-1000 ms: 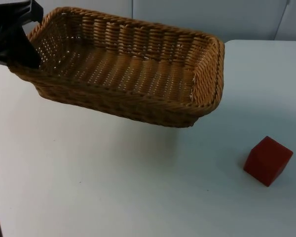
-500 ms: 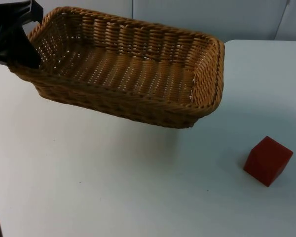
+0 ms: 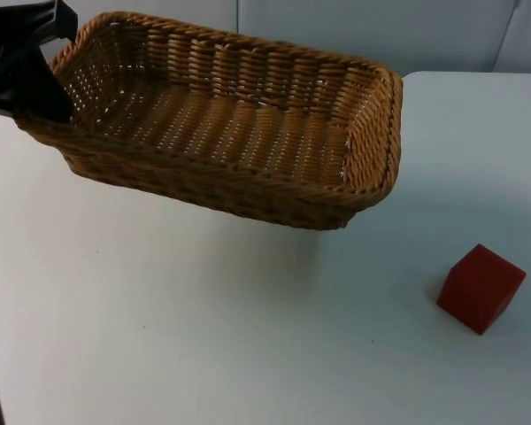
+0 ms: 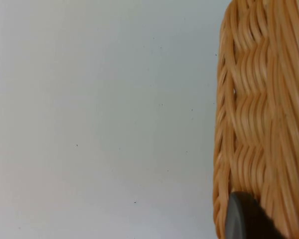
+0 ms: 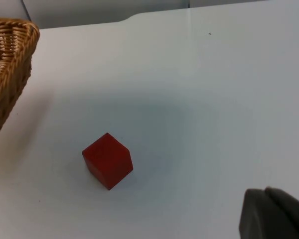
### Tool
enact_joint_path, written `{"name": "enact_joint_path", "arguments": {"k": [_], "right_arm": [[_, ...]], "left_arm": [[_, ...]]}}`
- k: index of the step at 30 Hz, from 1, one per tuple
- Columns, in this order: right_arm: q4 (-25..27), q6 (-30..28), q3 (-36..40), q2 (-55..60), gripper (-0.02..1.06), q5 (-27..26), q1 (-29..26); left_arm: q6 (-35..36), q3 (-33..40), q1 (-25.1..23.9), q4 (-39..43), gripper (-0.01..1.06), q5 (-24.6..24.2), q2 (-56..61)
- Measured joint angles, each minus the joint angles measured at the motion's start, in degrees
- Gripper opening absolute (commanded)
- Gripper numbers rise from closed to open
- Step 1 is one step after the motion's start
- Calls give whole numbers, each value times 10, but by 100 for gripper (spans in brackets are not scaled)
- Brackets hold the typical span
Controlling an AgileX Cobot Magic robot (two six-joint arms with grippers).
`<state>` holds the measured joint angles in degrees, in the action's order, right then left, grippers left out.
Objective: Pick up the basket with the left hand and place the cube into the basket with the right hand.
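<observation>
A long woven wicker basket (image 3: 239, 133) hangs tilted above the white table, empty inside. My left gripper (image 3: 46, 96) is shut on the rim of its left end; the same wicker wall (image 4: 264, 114) sits against a black fingertip (image 4: 241, 219) in the left wrist view. The red cube (image 3: 480, 288) rests on the table to the right of the basket and nearer the front, well apart from it. In the right wrist view the cube (image 5: 108, 160) lies untouched, and my right gripper (image 5: 271, 214) hovers above the table a good way off to its side.
The grey partition wall (image 3: 336, 27) runs behind the basket. The basket's right end (image 5: 7, 69) overhangs the table beside the cube. Bare white table top (image 3: 203, 328) stretches below the basket and around the cube.
</observation>
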<state>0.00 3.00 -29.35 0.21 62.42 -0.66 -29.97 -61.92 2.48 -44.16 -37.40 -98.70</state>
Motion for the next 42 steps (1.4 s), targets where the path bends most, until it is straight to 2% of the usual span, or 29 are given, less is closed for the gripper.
{"name": "enact_joint_path", "arguments": {"k": [9, 11, 12, 15, 16, 17, 18, 20, 30, 36, 38, 40, 41, 42], "right_arm": [[-10, -3, -1, 16, 0, -4, 0], [-26, -18, -13, 74, 0, -64, 0], [-26, -18, -13, 74, 0, -64, 0], [-46, -39, -35, 170, 0, -189, 0], [-46, -39, -35, 170, 0, -189, 0], [-58, -43, -58, 242, 0, -219, 0], [-66, -45, -73, 285, 0, -225, 0], [-73, -46, -110, 384, 0, -220, 0], [-72, -44, -198, 582, 0, -221, 0], [-43, -98, -224, 729, 2, -159, 0], [-20, -136, -224, 772, 8, -142, 11], [0, -178, -224, 808, 21, -140, 42], [0, -178, -224, 808, 28, -140, 42], [3, -197, -224, 821, 28, -140, 61]], "left_arm": [[0, 0, 0, 0, 0, 1, 0], [0, 0, 0, 1, 0, 1, 0], [0, 0, 0, 1, 0, 1, 0], [0, 0, 0, -5, 0, 1, 0], [0, 0, 0, -5, 0, 1, 0], [-1, 0, 0, -6, 0, 1, 0], [-1, 0, 0, -6, 0, 4, 0], [-1, 0, 0, -6, 0, 11, 1], [-2, 0, 0, -6, 0, 22, 1], [-2, 0, 0, -7, 0, 23, 1], [-2, 0, 0, -8, 0, 23, 1], [-2, 0, 0, -8, 0, 23, 1], [-2, 0, 0, -8, 0, 23, 1], [-2, 0, 0, -8, 0, 23, 1]]}}
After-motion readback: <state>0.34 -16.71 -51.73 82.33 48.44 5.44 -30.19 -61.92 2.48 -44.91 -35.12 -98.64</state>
